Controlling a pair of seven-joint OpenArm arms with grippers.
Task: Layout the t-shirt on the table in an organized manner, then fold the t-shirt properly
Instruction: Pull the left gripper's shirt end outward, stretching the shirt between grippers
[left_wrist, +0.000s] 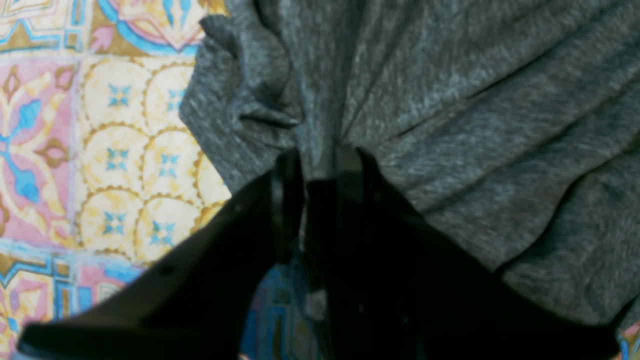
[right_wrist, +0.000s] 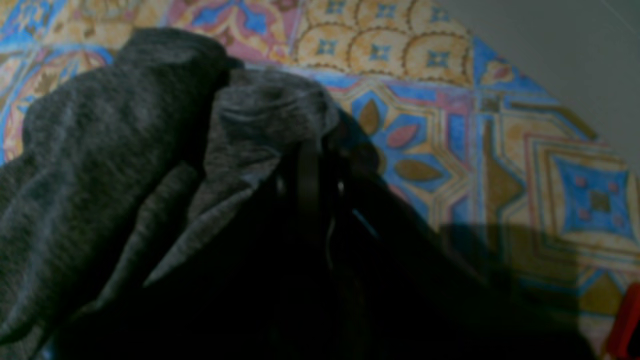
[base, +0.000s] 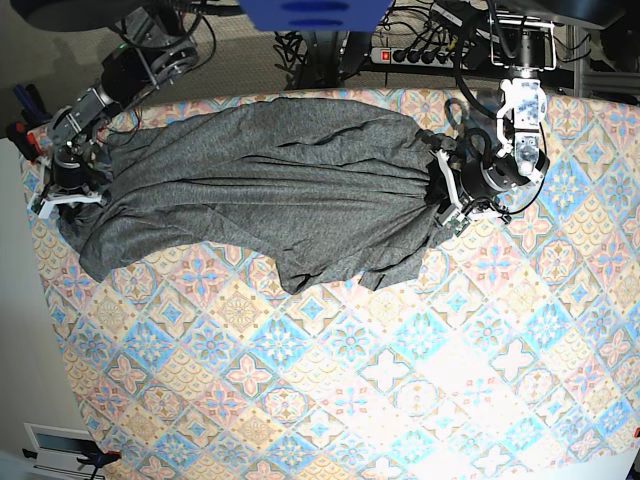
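Observation:
The dark heather-grey t-shirt (base: 270, 190) lies stretched across the far part of the table (base: 350, 380), wrinkled, with folds running toward both ends. My left gripper (base: 437, 192) is shut on the t-shirt's right end; in the left wrist view the black fingers (left_wrist: 287, 195) pinch gathered fabric (left_wrist: 450, 100). My right gripper (base: 72, 188) is shut on the t-shirt's left end near the table's left edge; in the right wrist view (right_wrist: 312, 170) bunched cloth (right_wrist: 100, 150) hangs from it.
The patterned tablecloth (left_wrist: 100, 150) shows beside the shirt. The table's left edge and grey floor (right_wrist: 550, 50) are close to my right gripper. A power strip and cables (base: 420, 50) lie behind the table. A red object (right_wrist: 625, 320) sits at the right wrist view's corner.

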